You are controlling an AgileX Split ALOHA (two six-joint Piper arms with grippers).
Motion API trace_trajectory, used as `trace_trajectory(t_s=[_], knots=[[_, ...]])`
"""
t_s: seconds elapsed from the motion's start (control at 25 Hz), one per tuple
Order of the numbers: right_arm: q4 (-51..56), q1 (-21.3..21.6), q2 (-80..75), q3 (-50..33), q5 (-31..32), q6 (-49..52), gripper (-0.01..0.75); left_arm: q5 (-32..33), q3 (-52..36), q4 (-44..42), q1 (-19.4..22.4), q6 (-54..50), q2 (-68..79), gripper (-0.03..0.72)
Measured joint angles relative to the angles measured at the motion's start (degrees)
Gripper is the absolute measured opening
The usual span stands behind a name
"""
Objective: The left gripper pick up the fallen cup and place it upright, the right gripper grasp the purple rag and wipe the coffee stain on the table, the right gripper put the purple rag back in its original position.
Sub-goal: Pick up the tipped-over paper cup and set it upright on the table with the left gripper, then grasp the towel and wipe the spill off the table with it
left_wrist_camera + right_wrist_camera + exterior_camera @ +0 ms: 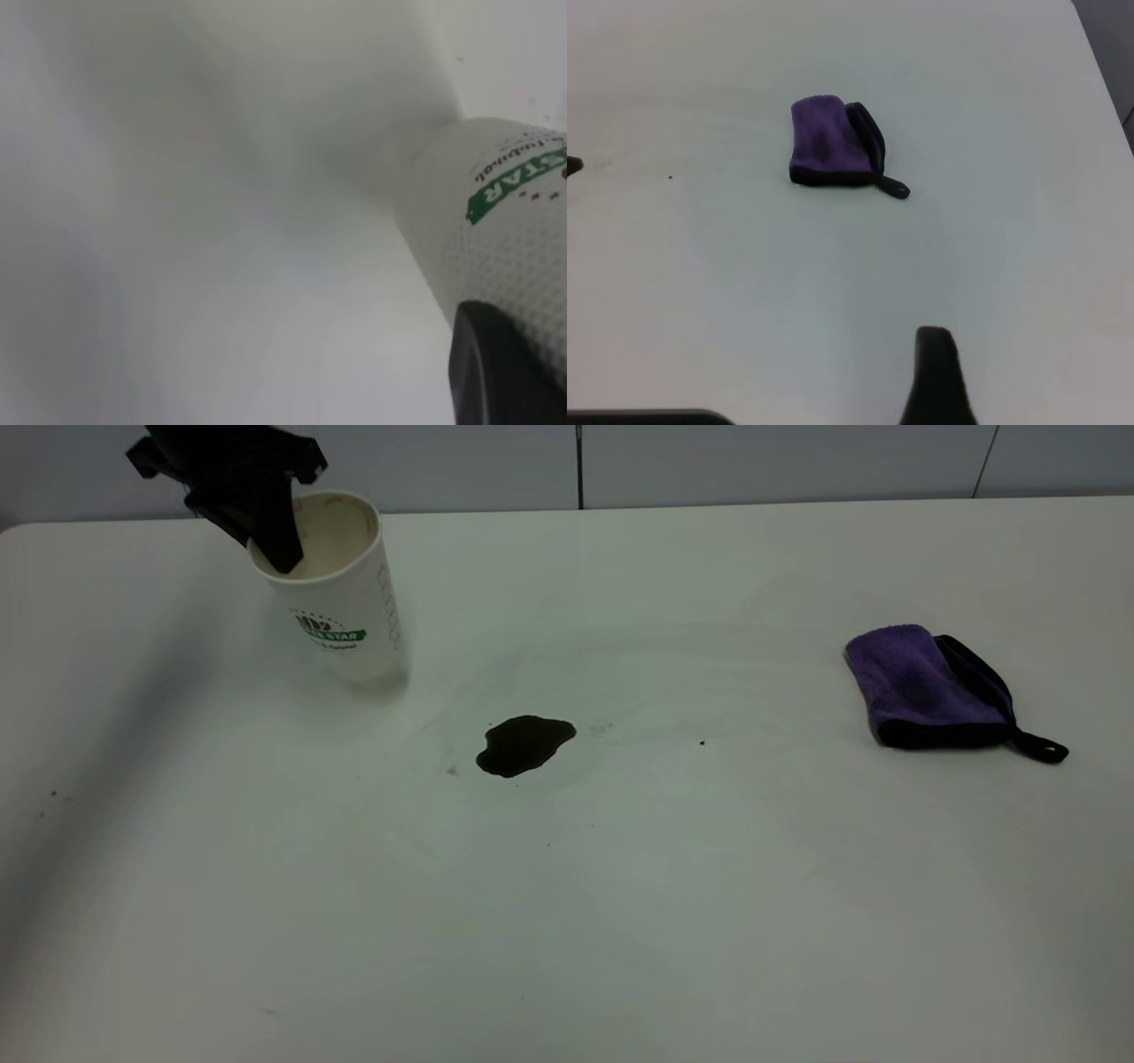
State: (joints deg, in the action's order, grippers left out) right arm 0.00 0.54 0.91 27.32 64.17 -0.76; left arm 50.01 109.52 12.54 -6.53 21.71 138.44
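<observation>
The white cup (341,602) with the green logo is held just above the table's far left, leaning slightly, its open mouth up. My left gripper (275,549) is shut on its rim, one black finger inside the mouth. In the left wrist view a black finger (496,372) presses the cup's textured wall (496,230). The dark brown coffee stain (524,744) lies mid-table, to the right of the cup. The purple rag (926,686) lies at the right, untouched. My right gripper (819,376) is out of the exterior view; it hovers open, well short of the rag (828,150).
The white table (620,912) has a few tiny dark specks, one (702,742) between stain and rag. The rag's black loop strap (1041,748) points right. A grey wall runs behind the table's far edge. The stain's edge shows in the right wrist view (571,165).
</observation>
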Motion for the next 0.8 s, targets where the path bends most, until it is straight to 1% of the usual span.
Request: trace_trajectory(t_s=[0.2,0.36,0.4,0.48,0.68,0.72,0.8], knots=[[0.0,0.0,0.0,0.0,0.0,0.0,0.59,-2.8,0.0,1.3,0.0,0.2,2.4,0.055],[0.0,0.0,0.0,0.0,0.0,0.0,0.59,-4.0,0.0,2.8,0.1,0.7,3.2,0.135],[0.0,0.0,0.0,0.0,0.0,0.0,0.59,-4.1,0.0,3.0,0.1,0.7,3.2,0.172],[0.0,0.0,0.0,0.0,0.0,0.0,0.59,-4.3,0.0,3.1,0.1,1.1,2.9,0.269],[0.0,0.0,0.0,0.0,0.0,0.0,0.59,-2.1,0.0,2.0,0.2,2.0,-2.0,0.632],[0.0,0.0,0.0,0.0,0.0,0.0,0.59,-1.2,0.0,1.3,0.2,1.9,-3.9,0.678],[0.0,0.0,0.0,0.0,0.0,0.0,0.59,0.9,0.0,0.0,0.2,1.3,-8.3,0.711]])
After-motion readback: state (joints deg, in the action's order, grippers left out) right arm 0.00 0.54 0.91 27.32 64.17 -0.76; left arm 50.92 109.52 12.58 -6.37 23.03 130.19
